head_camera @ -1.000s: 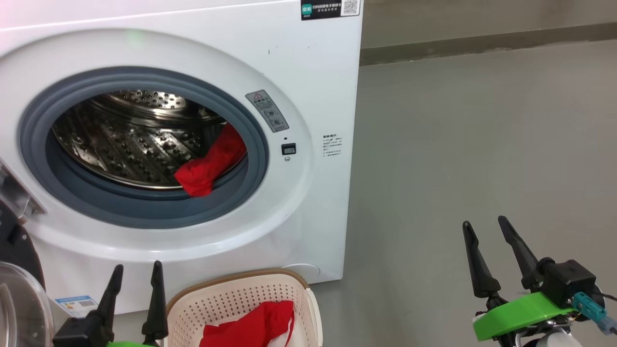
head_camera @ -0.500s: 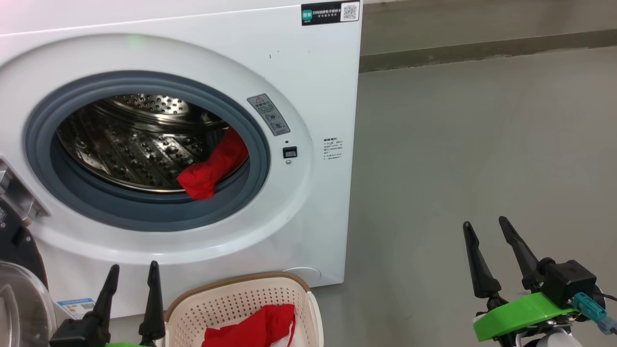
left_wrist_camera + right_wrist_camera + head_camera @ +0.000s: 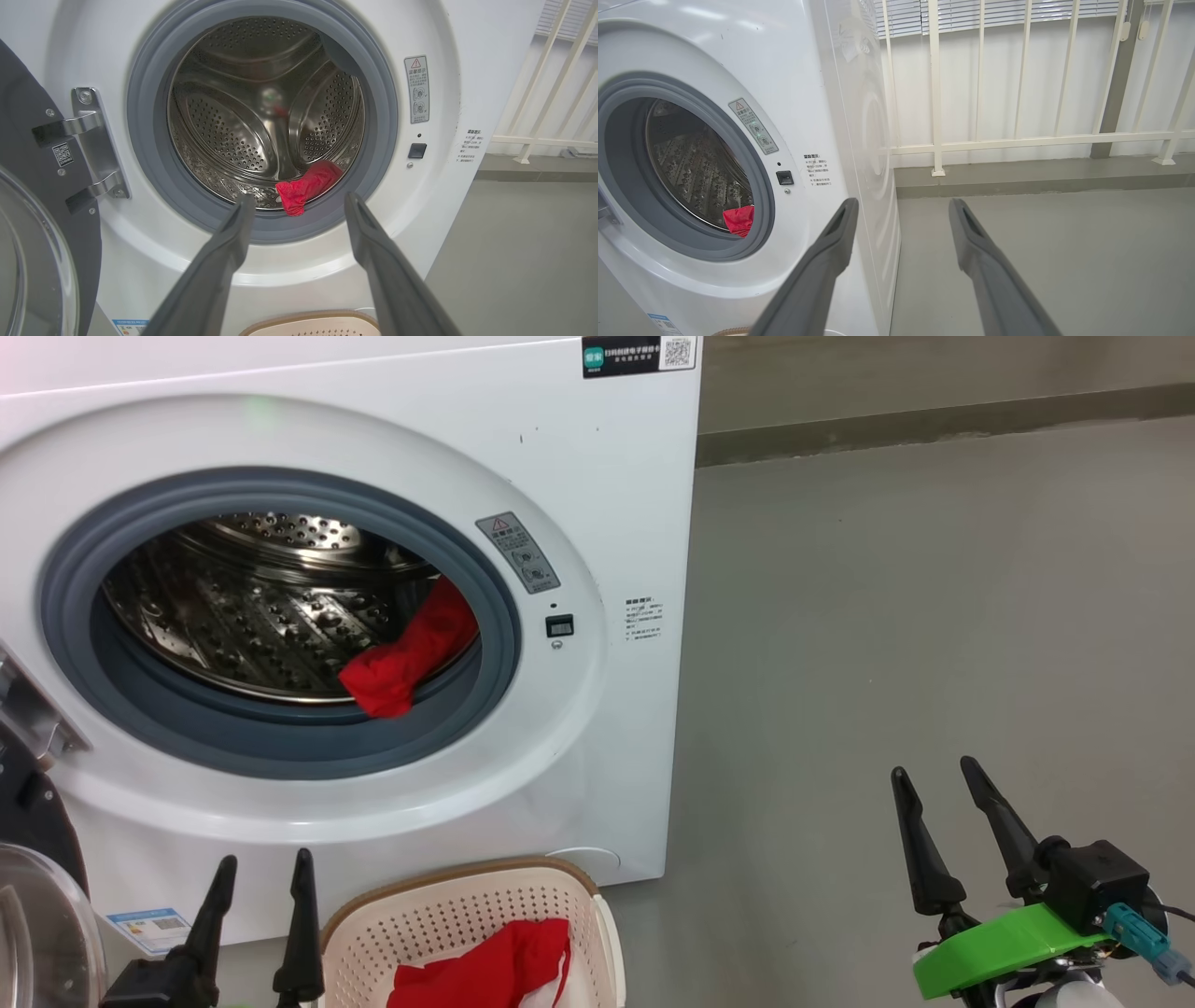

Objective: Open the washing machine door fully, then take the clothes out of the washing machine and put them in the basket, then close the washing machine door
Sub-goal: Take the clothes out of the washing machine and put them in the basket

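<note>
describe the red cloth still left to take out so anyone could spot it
Start at the white washing machine and look into its steel drum. A crumpled red garment lies at the drum's lower right edge, drooping onto the grey ring. The other red cloth sits in the basket below.

The left gripper (image 3: 299,199) gapes empty before the washing machine (image 3: 140,261). Red clothes (image 3: 310,184) lie at the drum's (image 3: 224,121) five o'clock. The washing machine door (image 3: 18,140) stands open at nine.

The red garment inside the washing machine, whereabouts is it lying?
In the head view, the red garment lies at the drum's lower right, its end draped onto the grey rubber ring.
</note>
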Available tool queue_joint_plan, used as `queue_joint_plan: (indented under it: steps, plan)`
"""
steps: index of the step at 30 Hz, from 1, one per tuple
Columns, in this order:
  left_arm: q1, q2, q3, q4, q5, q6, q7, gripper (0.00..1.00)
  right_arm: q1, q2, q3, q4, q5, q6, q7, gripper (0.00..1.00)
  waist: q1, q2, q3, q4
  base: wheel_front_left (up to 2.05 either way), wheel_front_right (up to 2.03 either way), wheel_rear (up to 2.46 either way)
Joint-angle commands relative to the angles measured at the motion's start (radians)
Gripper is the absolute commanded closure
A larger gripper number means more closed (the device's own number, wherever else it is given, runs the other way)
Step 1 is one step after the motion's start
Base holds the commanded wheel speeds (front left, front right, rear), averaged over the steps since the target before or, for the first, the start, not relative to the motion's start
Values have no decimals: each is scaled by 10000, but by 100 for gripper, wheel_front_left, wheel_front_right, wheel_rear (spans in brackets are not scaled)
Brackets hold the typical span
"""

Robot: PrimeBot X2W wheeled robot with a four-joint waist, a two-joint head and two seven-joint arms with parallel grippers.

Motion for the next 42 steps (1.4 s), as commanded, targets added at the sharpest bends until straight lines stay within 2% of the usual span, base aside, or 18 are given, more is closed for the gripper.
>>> queue_joint_plan:
  steps: [1,9,19,31,42]
  plan:
    - [-366,72,276,-179,4,-62,-91,0,-117,-96,231,-243,-79,63,-65,0,0,0,18,12,0,0,0]
    - [-970,70,54,213,218,-152,-91,0,-179,-128,351,-219,-73,63,-65,0,0,0,273,46,0,0,0]
    - [-2324,79,-35,824,306,-252,-91,0,-534,-285,433,-266,-111,63,-65,0,0,0,1196,105,0,0,0]
    - [-5016,127,223,1943,371,-311,-91,0,-1309,-231,593,-525,-92,63,-65,0,0,0,2921,6,0,0,0]
    - [-7811,733,537,4042,548,-337,-91,0,-1951,-93,882,-716,-7,63,-65,0,0,0,4311,-463,0,0,0]
